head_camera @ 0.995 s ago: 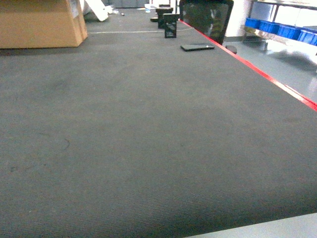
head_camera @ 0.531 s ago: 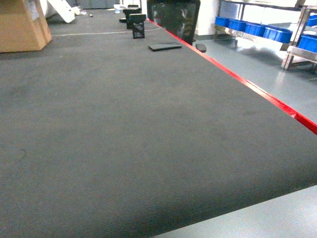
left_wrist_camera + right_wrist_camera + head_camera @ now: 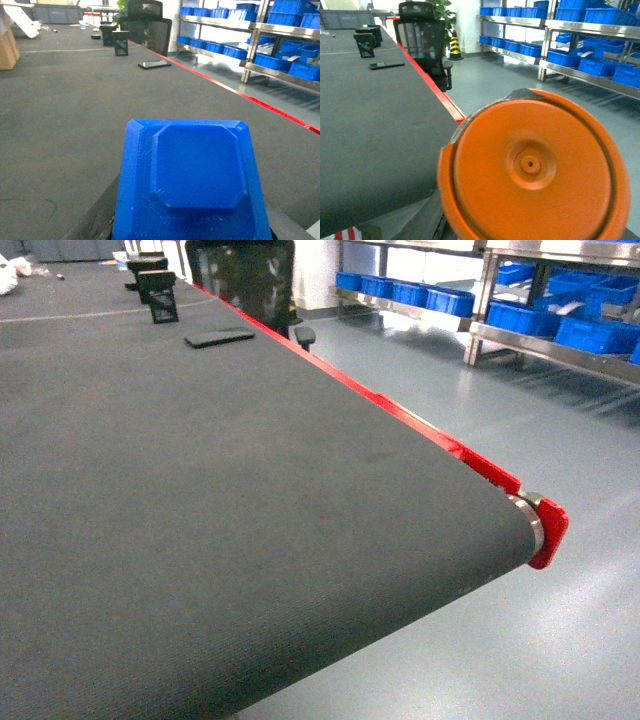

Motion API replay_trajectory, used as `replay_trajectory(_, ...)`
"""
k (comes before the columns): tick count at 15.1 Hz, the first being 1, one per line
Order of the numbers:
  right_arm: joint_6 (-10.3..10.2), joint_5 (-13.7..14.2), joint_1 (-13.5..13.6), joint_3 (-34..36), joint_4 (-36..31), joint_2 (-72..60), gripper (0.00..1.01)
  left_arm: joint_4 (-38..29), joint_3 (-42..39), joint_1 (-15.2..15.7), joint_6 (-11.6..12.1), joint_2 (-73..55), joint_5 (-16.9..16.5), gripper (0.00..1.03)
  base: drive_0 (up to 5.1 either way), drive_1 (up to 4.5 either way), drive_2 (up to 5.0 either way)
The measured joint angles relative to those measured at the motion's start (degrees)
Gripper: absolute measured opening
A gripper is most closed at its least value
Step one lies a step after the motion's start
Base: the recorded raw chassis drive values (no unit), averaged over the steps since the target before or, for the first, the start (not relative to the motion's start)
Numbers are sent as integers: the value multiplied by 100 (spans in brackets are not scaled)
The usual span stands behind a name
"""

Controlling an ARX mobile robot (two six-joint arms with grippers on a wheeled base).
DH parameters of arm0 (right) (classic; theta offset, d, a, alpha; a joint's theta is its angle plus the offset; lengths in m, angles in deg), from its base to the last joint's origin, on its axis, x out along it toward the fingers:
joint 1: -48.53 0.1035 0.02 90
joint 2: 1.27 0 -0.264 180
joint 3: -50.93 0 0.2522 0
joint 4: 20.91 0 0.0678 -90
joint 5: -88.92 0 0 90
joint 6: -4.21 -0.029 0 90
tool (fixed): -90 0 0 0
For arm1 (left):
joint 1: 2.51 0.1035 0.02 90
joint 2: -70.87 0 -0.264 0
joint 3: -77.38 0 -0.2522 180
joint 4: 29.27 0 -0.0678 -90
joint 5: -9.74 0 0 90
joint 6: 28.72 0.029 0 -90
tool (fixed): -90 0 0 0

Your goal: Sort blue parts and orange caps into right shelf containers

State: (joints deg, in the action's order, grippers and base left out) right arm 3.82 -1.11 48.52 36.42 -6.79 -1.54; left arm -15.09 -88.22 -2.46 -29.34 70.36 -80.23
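Blue part (image 3: pixel 192 185) fills the lower half of the left wrist view — a square moulded piece with a raised octagonal face, seated close against the camera. The left gripper's jaws are hidden beneath it; it appears carried by that arm, with the jaws a little under half open. Orange cap (image 3: pixel 535 175), round with a small centre boss, fills the right wrist view in the same way, and the right gripper's jaws are likewise out of sight — closed on the cap, a little under half open.

Right shelf containers (image 3: pixel 590 332) sit in rows on steel racking (image 3: pixel 480 300) across the grey floor, well apart from the robot and to the right in the head view. Neither arm shows in the head view.

Black conveyor belt (image 3: pixel 220 490) with its red side rail (image 3: pixel 420 430) runs off to the left; its end roller is near the frame's right. A flat black device (image 3: pixel 218 338) and an office chair (image 3: pixel 245 280) lie far up the belt.

Judgement on progress: pick-up looks done for one part and one cap, both seemingly in transit. Left to do — close the gap to the racking, then place each into its crate. No deposit is visible so far.
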Motion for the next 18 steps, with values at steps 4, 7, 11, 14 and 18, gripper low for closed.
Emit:
replay_trajectory(4, 0, 0, 0, 0, 0, 0, 43, 0, 0, 0, 0, 0, 0, 42, -159, -159, -159)
replay_trajectory(7, 0, 0, 0, 0, 0, 0, 43, 0, 0, 0, 0, 0, 0, 42, -161, -161, -161)
replay_trajectory(11, 0, 0, 0, 0, 0, 0, 43, 0, 0, -2, 0, 0, 0, 42, -154, -154, -154)
replay_trajectory(14, 0, 0, 0, 0, 0, 0, 43, 0, 0, -2, 0, 0, 0, 42, -155, -155, -155)
replay_trajectory(18, 0, 0, 0, 0, 0, 0, 43, -2, 0, -2, 0, 0, 0, 42, -156, -156, -156)
